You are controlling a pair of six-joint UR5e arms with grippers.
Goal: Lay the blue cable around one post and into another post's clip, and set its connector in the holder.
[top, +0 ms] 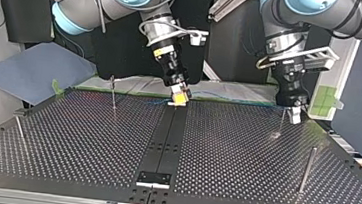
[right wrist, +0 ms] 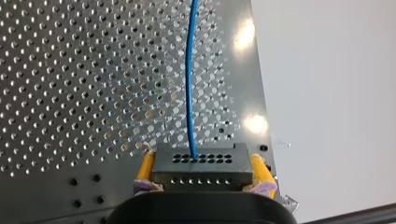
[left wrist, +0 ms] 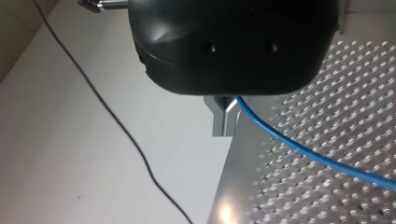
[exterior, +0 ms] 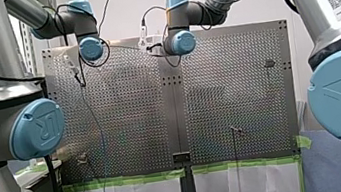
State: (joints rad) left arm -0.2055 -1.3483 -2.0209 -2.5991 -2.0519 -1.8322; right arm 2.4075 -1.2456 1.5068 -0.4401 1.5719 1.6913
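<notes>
My right gripper (right wrist: 201, 157) is shut on the dark grey connector (right wrist: 201, 171), its yellow pads on both sides. The blue cable (right wrist: 190, 84) leaves the connector and runs ahead over the perforated table (right wrist: 70, 93). In the top view this gripper (top: 179, 99) hangs low over the table's far middle. My left gripper (left wrist: 224, 130), black with metal fingers, is shut on the blue cable (left wrist: 299, 149), which trails away over the plate. It stands at the top view's far right (top: 294, 115), beside a thin post (top: 281, 122). The cable (top: 219, 96) sags between the two grippers along the far edge.
More posts stand at the top view's left (top: 113, 94), far left (top: 19, 131) and right (top: 307, 168). A small black holder (top: 154, 179) sits at the near middle edge. Green tape (exterior: 130, 180) lines the table's edge in the front view. A thin black wire (left wrist: 116, 121) hangs beside my left gripper.
</notes>
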